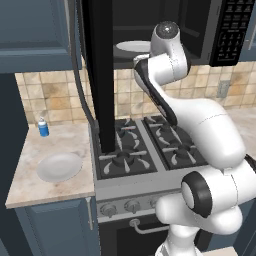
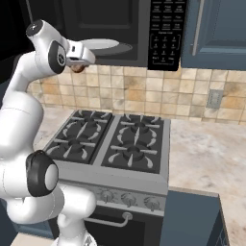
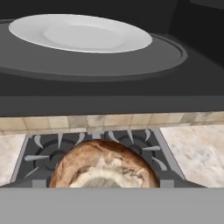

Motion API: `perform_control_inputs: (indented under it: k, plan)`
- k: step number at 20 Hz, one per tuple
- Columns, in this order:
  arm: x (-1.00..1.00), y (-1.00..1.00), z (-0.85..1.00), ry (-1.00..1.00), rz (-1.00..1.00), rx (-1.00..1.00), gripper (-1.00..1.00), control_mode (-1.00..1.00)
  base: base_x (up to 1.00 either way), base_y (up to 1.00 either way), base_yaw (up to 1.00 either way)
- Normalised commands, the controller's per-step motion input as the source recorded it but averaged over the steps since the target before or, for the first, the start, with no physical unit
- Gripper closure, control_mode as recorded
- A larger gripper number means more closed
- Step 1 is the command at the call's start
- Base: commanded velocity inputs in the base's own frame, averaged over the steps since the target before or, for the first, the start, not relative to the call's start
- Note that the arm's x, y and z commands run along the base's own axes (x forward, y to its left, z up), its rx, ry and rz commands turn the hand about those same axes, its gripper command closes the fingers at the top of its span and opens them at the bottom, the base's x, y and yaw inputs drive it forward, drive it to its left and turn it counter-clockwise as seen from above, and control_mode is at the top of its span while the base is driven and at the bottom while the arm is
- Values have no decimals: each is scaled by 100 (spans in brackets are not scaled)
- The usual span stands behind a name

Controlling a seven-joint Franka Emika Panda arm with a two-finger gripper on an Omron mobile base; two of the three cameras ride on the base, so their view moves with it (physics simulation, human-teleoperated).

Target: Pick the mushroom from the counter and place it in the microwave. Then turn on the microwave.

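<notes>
Gripper clamped on the mushroom, jaws spread wide around it, held up level with the lower edge of the microwave, just outside its open cavity. Brown cap with paler centre close under the hand camera, above the stove burners. Just ahead in the cavity: 1 white plate resting on the dark round turntable. Microwave door swung open, hanging over the left burners in the left base view; keypad at right. Further left on the counter: a second white plate and 1 small blue bottle, well apart from the arm.
</notes>
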Motion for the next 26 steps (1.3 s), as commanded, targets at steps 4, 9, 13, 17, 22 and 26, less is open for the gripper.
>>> perform_control_inputs:
  k: [4, 9, 13, 17, 22, 26]
  plan:
    - [-2, 0, 15, -6, 0, -3, 100, -100, 0, 0, 0]
    - [0, 0, 9, -8, 0, -4, 100, -100, 0, 0, 0]
    - [0, 0, 14, -5, 0, -3, 100, -100, 0, 0, 0]
    - [0, 0, 15, -5, 0, -3, 100, -100, 0, 0, 0]
    - [0, 0, 16, -3, 0, -2, 100, -100, 0, 0, 0]
    - [5, 0, 11, 0, 0, 0, 100, -100, 0, 0, 0]
